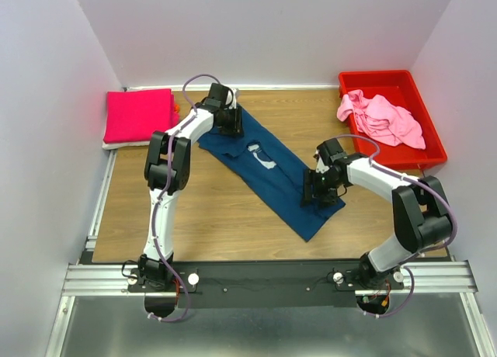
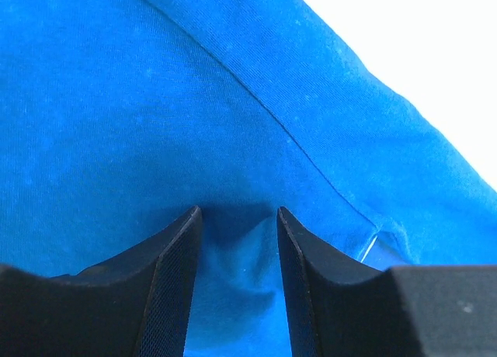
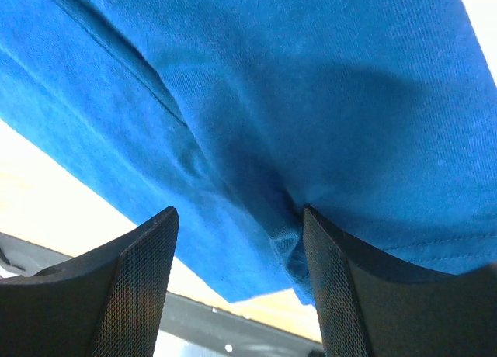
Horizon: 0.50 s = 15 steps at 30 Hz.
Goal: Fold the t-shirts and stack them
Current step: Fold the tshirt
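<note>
The navy blue t-shirt lies on the wooden table as a long strip running from far left to near right, its white print partly showing. My left gripper is at its far-left end. In the left wrist view the left gripper is open, fingers pressed down on the cloth, which puckers between them. My right gripper is near the strip's near-right end. In the right wrist view it is open over the shirt's edge, with the hem against the right finger.
A folded magenta t-shirt lies at the far left on a pale folded cloth. The light pink t-shirt lies crumpled in the red bin at the far right. A metal rail runs along the table's near edge.
</note>
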### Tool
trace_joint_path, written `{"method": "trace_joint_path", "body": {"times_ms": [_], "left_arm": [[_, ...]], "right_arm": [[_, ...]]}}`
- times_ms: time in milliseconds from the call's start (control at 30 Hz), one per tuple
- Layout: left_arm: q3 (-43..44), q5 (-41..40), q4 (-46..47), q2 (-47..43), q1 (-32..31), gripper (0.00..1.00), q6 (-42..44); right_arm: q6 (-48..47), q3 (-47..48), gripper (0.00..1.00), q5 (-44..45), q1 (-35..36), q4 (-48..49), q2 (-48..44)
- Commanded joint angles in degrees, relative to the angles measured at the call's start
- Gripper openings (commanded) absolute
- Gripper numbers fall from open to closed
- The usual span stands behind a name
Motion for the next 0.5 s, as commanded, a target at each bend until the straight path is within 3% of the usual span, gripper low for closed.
{"method": "trace_joint_path", "body": {"times_ms": [0, 267, 467], "left_arm": [[1.5, -2.3, -2.0, -2.6, -0.9, 0.51, 0.8], [-1.6, -5.5, -5.3, -10.3, -0.9, 0.51, -3.0], [-15.3, -5.5, -2.2, -14.2, -0.8, 0.51, -5.2]], "right_arm": [[1.8, 1.6, 0.72, 2.7, 1.0, -5.1, -3.9], [-1.5, 6.6, 0.72, 5.1, 1.0, -5.5, -0.3], [-5.6, 4.4, 0.71, 3.7, 1.0, -2.6, 1.9]]}}
